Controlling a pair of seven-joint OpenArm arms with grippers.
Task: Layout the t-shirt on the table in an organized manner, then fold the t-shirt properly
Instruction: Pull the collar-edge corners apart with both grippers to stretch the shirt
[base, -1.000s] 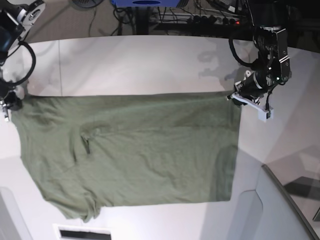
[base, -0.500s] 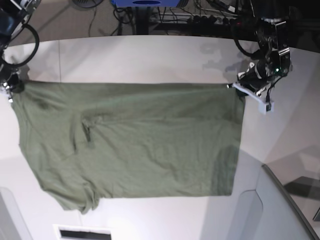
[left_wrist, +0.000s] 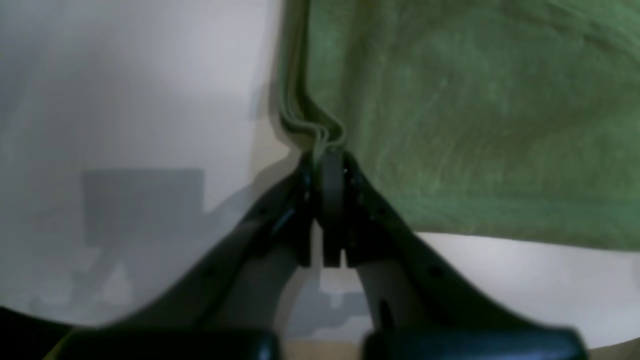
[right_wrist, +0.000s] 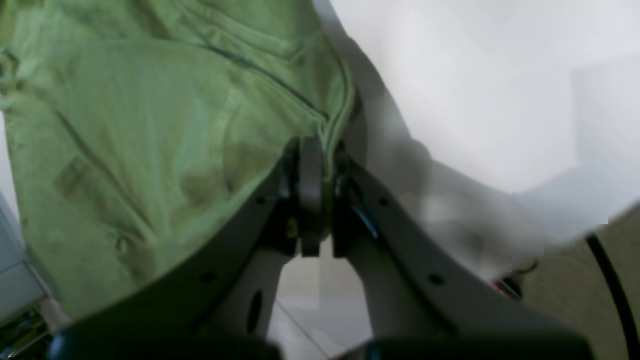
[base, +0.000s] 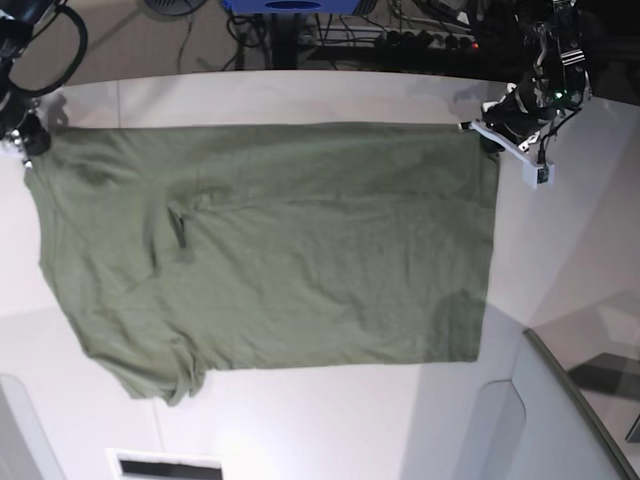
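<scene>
Both tools are clenched on the t-shirt (base: 270, 250) — left tool (left_wrist: 327, 150) and right tool (right_wrist: 320, 140) each pinch a far corner over the table (base: 300, 95). Uneven pulling could let one corner slip, so the cloth may land wrinkled.

I count one shirt (base: 270, 245), the only cloth here, spread over one white table (base: 560, 260). Two claws are mine: my left claw (base: 478, 128) sits at one far corner of the shirt, my right claw (base: 26, 150) at the other far corner. Beyond the table's far edge I see one blue box (base: 290, 5) and one grey panel (base: 545, 420) near the shirt's corner
</scene>
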